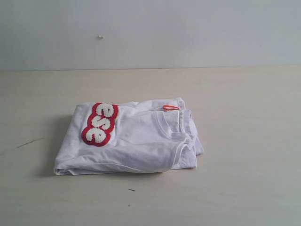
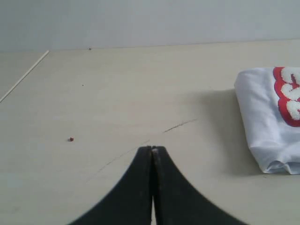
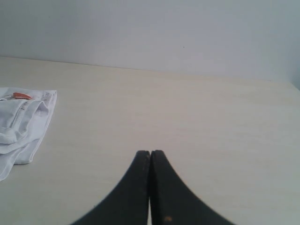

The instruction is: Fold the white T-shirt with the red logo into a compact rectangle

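Note:
The white T-shirt (image 1: pixel 136 141) lies folded into a rough rectangle in the middle of the table. Part of the red logo (image 1: pixel 99 124) shows on its left top, with the letters "ese". The orange neck tag (image 1: pixel 171 108) and the collar sit at its right end. Neither arm shows in the exterior view. In the left wrist view my left gripper (image 2: pixel 152 149) is shut and empty over bare table, apart from the T-shirt (image 2: pixel 267 117) and the red logo (image 2: pixel 288 96). My right gripper (image 3: pixel 150 153) is shut and empty too, well away from the T-shirt (image 3: pixel 21 124).
The pale wooden table (image 1: pixel 244 113) spreads wide around the shirt, with a plain wall behind. A thin dark scratch (image 2: pixel 180 125) and a tiny red speck (image 2: pixel 71 139) mark the table near the left gripper. A table seam (image 2: pixel 23 77) runs at the far left.

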